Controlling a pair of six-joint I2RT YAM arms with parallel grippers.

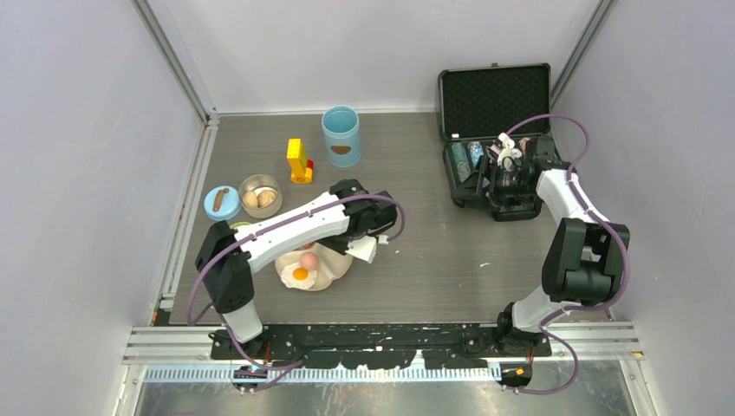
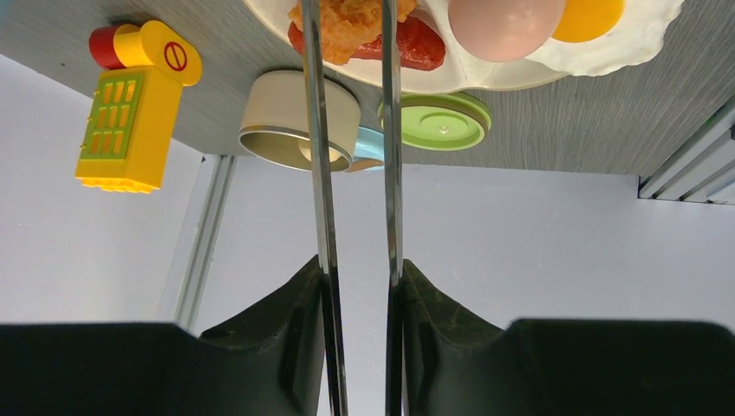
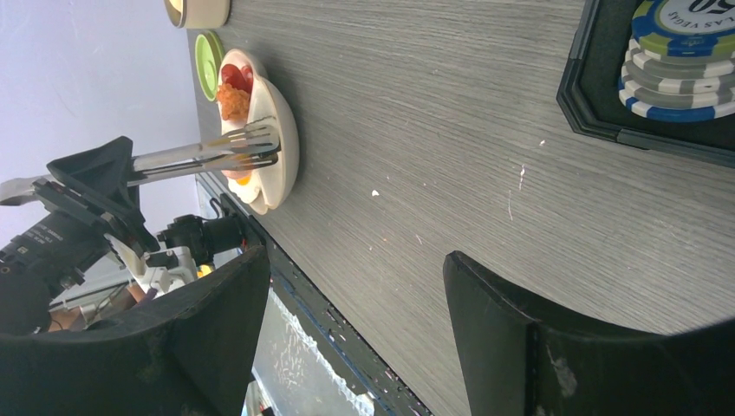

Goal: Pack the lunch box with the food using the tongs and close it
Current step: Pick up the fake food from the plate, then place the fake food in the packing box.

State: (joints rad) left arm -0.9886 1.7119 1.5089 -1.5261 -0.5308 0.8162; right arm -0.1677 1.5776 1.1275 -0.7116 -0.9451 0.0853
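My left gripper [image 2: 360, 269] is shut on the silver tongs [image 2: 316, 156], one finger pressing each arm. The tongs reach over the cream plate [image 2: 485, 82], their arms crossing the brown nugget [image 2: 347, 22] beside a red sausage [image 2: 420, 48], a pink egg [image 2: 503, 26] and a fried egg [image 2: 598, 17]; whether the tips pinch anything is hidden. The light-blue lunch box [image 1: 341, 134] stands open at the back. Its blue lid [image 1: 222, 203], steel bowl [image 1: 260, 195] with food in it and green lid [image 2: 442, 121] lie left of the plate. My right gripper [image 3: 355, 260] hangs open and empty by the black case [image 1: 498, 130].
A yellow toy block [image 1: 299, 160] stands between the lunch box and the steel bowl. The black case lies open at the back right with poker chips [image 3: 680, 61] inside. Grey walls close in on three sides.
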